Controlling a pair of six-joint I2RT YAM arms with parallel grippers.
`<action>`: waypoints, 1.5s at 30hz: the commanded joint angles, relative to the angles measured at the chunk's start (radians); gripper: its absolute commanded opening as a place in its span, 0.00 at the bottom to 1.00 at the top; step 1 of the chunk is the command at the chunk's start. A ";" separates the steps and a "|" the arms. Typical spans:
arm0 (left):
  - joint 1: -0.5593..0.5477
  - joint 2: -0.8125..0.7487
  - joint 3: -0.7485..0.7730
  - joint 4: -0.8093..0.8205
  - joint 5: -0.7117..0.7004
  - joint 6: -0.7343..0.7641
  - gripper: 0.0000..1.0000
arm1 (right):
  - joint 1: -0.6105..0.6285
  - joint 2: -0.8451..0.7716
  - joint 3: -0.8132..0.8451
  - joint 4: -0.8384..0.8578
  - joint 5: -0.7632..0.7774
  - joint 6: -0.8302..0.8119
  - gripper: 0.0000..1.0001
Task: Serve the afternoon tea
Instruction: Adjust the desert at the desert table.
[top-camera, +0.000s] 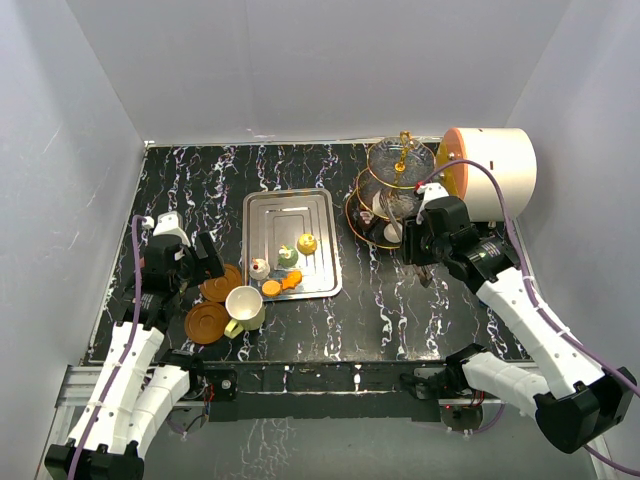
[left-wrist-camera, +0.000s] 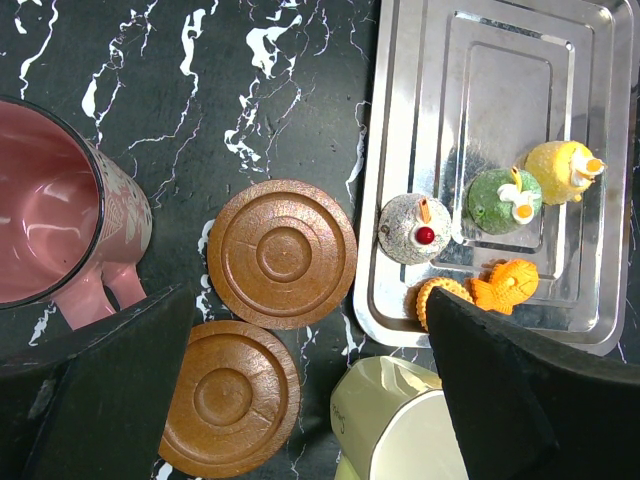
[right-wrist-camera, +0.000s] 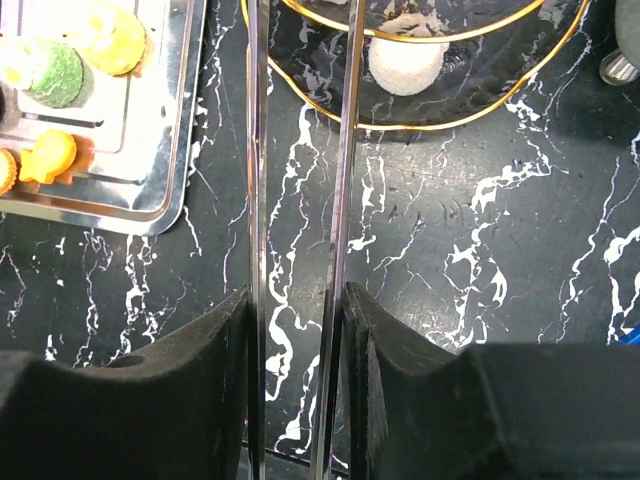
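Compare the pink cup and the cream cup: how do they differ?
The pink cup is glossy pink inside with a patterned wall; the cream cup is plain pale yellow. The pink cup stands left of the saucers, the cream cup right of them, beside the tray. Both are upright, with handles.

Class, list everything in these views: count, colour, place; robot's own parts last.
rectangular steel tray: one, silver, table centre
three-tier glass stand with gold frame: one, clear, right of tray
small bite-size cakes: five on tray (white, green, yellow, two orange); at least two white on stand
round wooden saucers: two, brown, left of tray
cream ceramic cup: one, beside near saucer
pink ceramic cup: one, left of saucers
big white cylinder with orange end: one, far right
thin metal tongs: one, silver, in right tool
left tool: open, above saucers
right tool: shut on tongs
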 joint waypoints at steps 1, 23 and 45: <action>-0.002 0.002 0.007 0.008 0.005 0.011 0.99 | 0.006 0.000 0.074 0.012 -0.034 0.010 0.35; -0.002 0.007 0.007 0.007 0.003 0.009 0.99 | 0.005 0.146 0.176 -0.019 -0.014 -0.006 0.22; -0.002 0.008 0.007 0.008 0.005 0.009 0.99 | 0.292 0.368 0.457 -0.311 0.521 -0.004 0.19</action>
